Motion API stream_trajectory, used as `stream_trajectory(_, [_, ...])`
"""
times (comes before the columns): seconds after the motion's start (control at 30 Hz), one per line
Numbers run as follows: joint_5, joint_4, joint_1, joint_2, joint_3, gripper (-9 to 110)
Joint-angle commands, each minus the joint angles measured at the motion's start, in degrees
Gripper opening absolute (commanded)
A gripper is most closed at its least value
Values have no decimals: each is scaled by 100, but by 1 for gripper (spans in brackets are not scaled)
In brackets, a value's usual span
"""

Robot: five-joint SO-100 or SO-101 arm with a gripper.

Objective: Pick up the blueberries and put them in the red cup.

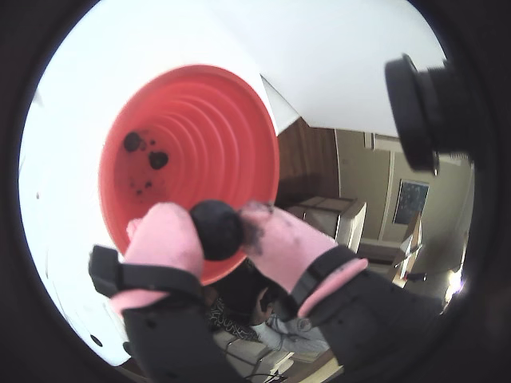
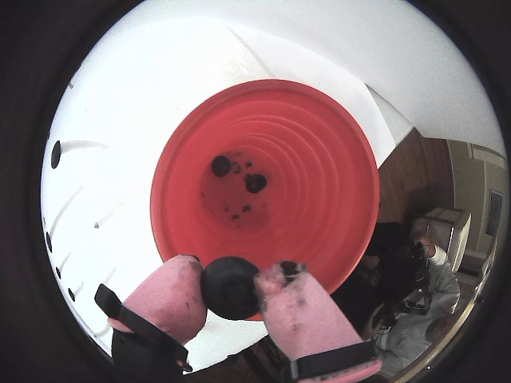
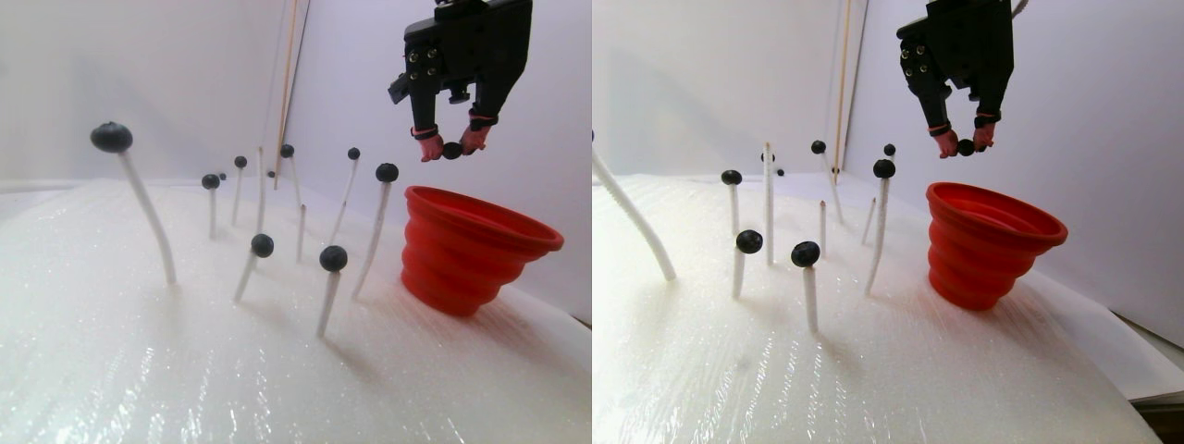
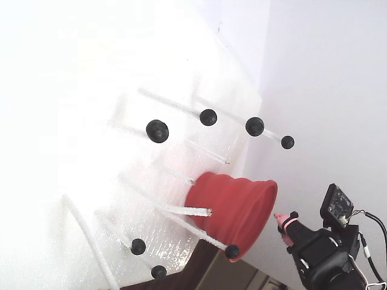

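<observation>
Above the red cup (image 3: pixel 476 250), the pincer (image 3: pixel 451 149) hangs with its pink-padded fingertips (image 1: pixel 164 239) closed down on a single blueberry (image 1: pixel 216 229), the dark ball pinched between the two pads. Both wrist views look straight down past that held berry into the cup's mouth: in one the berry (image 2: pixel 230 286) sits over the near rim of the cup (image 2: pixel 319 199), in the other it overlaps the lower edge of the cup (image 1: pixel 231 128). Two more small dark berries (image 2: pixel 221 166) lie on the cup's narrow ribbed bottom, along with a few dark specks. The right pink pad (image 2: pixel 299 307) carries dark smudges.

The stereo pair view shows the cup standing upright on the white, shiny, foam-like surface (image 3: pixel 185 370), with the pincer well above its rim and slightly toward its left side in that view. Left of the cup, thin white rods (image 3: pixel 148 208) stick up from the surface, several leaning, most of them tipped with the blueberries (image 3: pixel 111 137); a few rods are bare. One berry-topped rod (image 3: pixel 375 227) stands just beside the cup.

The fixed view is tilted on its side: the cup (image 4: pixel 233 205) and rods project sideways, and the pincer (image 4: pixel 282 226) is near the cup's rim.
</observation>
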Motion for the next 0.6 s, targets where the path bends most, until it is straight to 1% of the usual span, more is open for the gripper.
stream_trajectory(0.0, [-18,9,519,562,-70,11])
stream_trajectory(0.4, [-141,9,782,562,141,11])
stream_trajectory(0.57, [-149,0,800,562,167,16])
